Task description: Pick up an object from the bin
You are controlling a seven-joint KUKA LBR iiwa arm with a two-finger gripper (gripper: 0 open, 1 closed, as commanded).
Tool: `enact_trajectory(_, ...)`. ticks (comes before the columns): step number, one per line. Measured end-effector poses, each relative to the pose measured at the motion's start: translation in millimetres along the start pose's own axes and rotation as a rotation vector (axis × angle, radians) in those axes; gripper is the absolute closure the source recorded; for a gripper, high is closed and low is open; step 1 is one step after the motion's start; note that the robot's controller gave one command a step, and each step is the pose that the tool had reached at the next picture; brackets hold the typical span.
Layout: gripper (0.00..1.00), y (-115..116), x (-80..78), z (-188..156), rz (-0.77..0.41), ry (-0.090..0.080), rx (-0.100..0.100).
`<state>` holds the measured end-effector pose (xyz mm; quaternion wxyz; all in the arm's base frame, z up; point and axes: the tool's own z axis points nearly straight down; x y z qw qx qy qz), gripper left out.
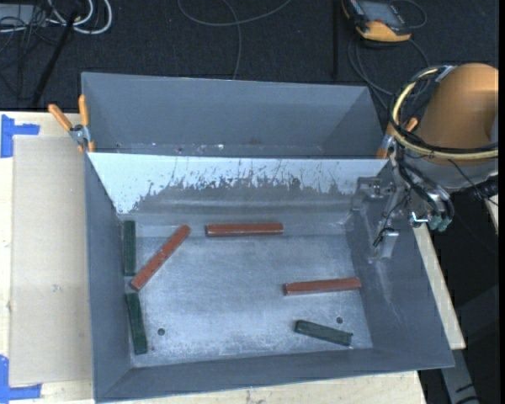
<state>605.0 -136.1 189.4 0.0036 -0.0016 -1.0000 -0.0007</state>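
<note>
My gripper [382, 225] hangs over the right side of the bin, close to the sloping right wall and above the floor. Nothing shows in it. The thing nearest to it is a red-brown flat bar [322, 286], lying almost level on the bin floor, below and to the left of the gripper. A short dark green bar [323, 332] lies further toward the front, near the bottom right corner. Another red-brown bar [244, 229] rests level toward the back, in the middle of the bin.
A third red-brown bar [160, 257] lies slanted at the left. Two dark green bars [129, 247] [135, 322] run along the left wall. The arm with its orange cover and cables reaches in over the right rim.
</note>
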Motion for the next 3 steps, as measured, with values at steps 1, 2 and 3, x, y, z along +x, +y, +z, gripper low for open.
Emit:
enact_trajectory(1,0.0,17.5,70.0,124.0,-0.102,0.004,-0.002)
enact_trajectory(2,1.0,17.0,66.5,119.4,-0.106,-0.006,0.001)
enact_trajectory(3,1.0,23.3,54.7,-99.0,-0.088,-0.017,0.004)
